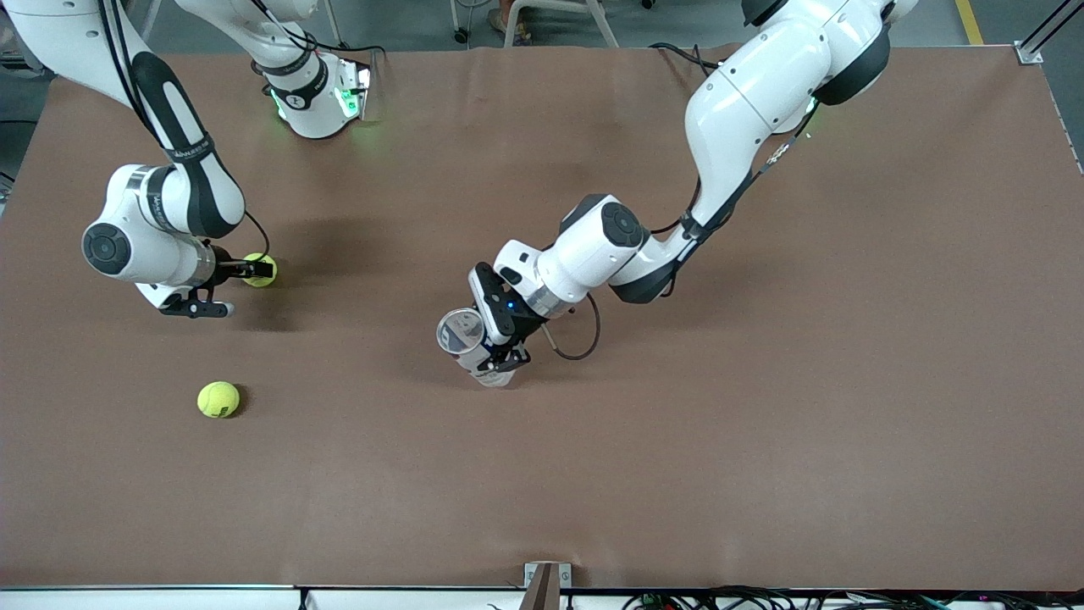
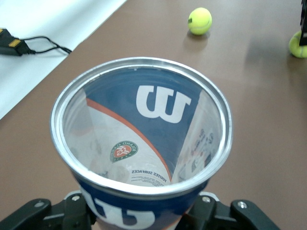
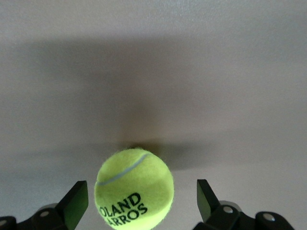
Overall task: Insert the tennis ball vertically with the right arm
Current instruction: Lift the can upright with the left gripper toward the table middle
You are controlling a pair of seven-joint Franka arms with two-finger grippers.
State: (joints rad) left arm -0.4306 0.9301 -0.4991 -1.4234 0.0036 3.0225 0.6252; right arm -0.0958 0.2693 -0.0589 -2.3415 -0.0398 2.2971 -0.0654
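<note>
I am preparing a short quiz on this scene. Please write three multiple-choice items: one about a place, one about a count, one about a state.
1. Where is the tennis ball can?
A. in the left gripper
B. lying near the front camera
C. under the right arm's base

2. How many tennis balls are visible?
A. one
B. two
C. four

3. How does the right gripper stand?
A. shut on the ball
B. open, fingers on both sides of a ball
C. holding the can

Answers:
1 A, the left gripper is shut on the can.
2 B, one ball between the fingers, a loose ball nearer the front camera.
3 B, gaps show between fingers and ball.
</note>
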